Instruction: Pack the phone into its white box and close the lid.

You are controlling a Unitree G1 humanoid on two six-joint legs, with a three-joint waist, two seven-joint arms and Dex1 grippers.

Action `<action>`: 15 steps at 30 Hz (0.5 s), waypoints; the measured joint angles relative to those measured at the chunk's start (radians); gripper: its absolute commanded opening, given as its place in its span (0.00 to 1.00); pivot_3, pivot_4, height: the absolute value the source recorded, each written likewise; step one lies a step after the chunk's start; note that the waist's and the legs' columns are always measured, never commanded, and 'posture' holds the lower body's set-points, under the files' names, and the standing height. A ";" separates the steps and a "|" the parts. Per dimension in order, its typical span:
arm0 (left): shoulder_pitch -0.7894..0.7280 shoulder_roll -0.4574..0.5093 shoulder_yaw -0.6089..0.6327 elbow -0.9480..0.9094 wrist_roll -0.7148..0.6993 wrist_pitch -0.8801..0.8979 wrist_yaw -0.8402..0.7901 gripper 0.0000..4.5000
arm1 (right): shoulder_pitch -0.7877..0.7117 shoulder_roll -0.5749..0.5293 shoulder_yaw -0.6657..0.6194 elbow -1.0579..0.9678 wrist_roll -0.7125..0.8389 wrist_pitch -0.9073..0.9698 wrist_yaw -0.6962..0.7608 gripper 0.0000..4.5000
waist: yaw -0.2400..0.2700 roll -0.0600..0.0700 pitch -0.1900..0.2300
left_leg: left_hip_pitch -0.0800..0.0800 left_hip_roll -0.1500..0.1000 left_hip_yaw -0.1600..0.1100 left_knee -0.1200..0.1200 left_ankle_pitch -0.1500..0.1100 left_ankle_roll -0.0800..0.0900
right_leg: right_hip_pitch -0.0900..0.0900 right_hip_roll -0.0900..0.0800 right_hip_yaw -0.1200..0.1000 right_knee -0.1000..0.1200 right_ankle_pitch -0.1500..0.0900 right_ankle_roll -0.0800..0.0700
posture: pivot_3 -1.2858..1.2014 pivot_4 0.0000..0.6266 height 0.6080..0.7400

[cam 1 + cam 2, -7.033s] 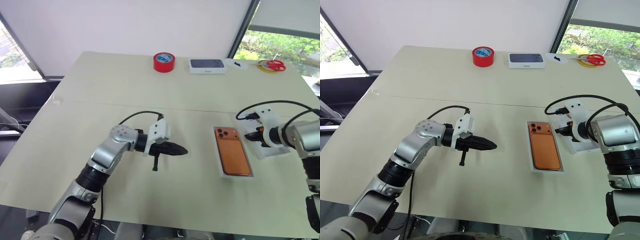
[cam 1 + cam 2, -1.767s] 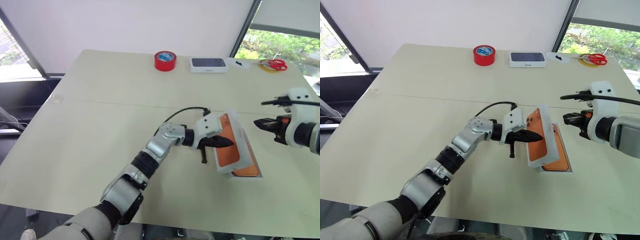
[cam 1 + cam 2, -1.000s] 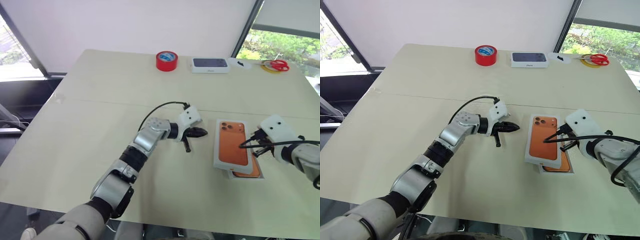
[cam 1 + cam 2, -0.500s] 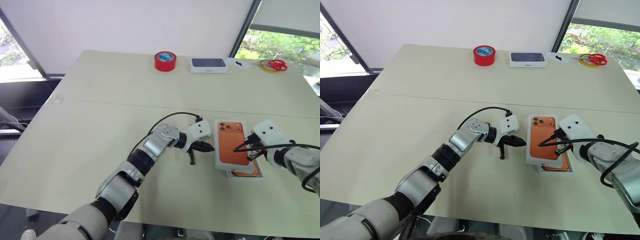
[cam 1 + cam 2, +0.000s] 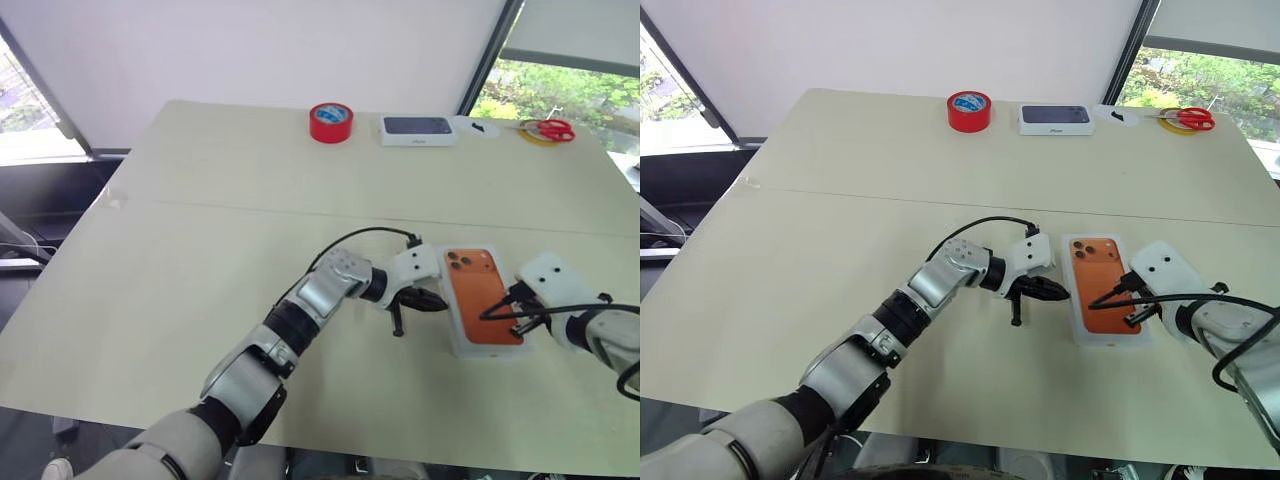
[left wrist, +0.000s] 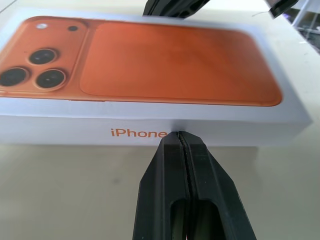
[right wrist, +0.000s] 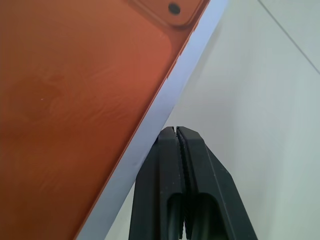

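I am on the closing step: the lid (image 5: 484, 298), printed with an orange phone picture, now lies over the white box on the near right of the table (image 5: 200, 200), with my left gripper (image 6: 179, 136) clenched on nothing at its left side wall and my right gripper (image 7: 175, 131) clenched empty at its right edge. Next I judge both tips must press the lid down evenly until it seats, since I cannot tell whether it is fully home. Half a second ago the lid sat skewed, the box's near end showing.
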 measured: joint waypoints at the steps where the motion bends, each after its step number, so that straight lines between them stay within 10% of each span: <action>1: 0.000 -0.001 -0.001 0.000 0.000 -0.001 -0.003 0.00 | 0.004 0.005 -0.002 -0.003 -0.007 0.003 0.001 0.02 | 0.000 0.000 0.000 | 0.000 0.000 0.000 0.000 0.000 0.000 | 0.000 0.000 0.000 0.000 0.000 0.000 | 0.52 0.24 0.88; 15: 0.000 -0.018 -0.018 0.001 0.009 -0.020 0.010 0.00 | 0.009 0.053 -0.008 -0.004 -0.087 0.005 0.018 0.02 | 0.000 0.000 0.000 | 0.000 0.000 0.000 0.000 0.000 0.000 | 0.000 0.000 0.000 0.000 0.000 0.000 | 0.52 0.24 0.88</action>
